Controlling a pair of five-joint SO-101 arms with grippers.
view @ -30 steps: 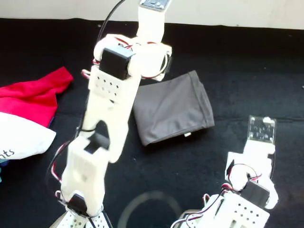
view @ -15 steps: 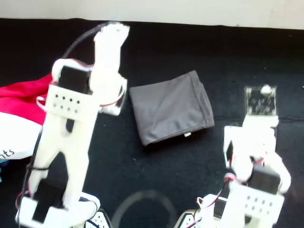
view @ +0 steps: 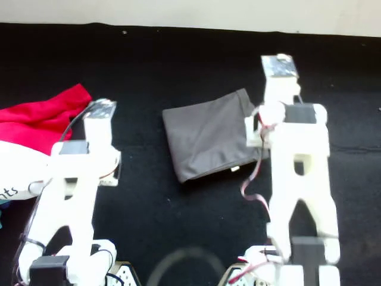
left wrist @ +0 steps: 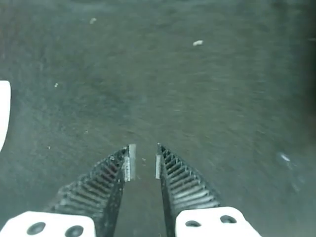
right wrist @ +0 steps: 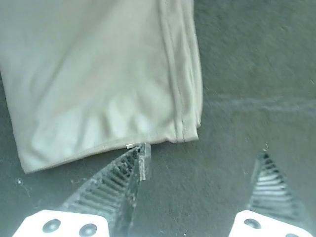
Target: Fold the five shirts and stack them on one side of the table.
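Note:
A folded grey shirt (view: 208,136) lies on the black table near the middle. A red shirt (view: 44,118) and a white shirt (view: 18,170) are heaped at the left edge. My right gripper (right wrist: 202,160) is wide open just off the grey shirt's (right wrist: 98,74) hemmed corner, with one fingertip (right wrist: 141,157) at its edge; from above, the right gripper (view: 280,68) stands beside the shirt's right side. My left gripper (left wrist: 143,164) hovers over bare black cloth, its fingers a narrow gap apart with nothing between them. From above, the left gripper (view: 99,113) sits next to the red shirt.
The black tablecloth (view: 196,59) covers the table, with a pale wall strip along the back. A white edge (left wrist: 3,116) shows at the side of the left wrist view. A bit of blue cloth (view: 2,205) peeks out under the white shirt.
The left arm swung from above the grey shirt over to the left, beside the red shirt. The right arm stretched from the table's front up to the grey shirt's right edge.

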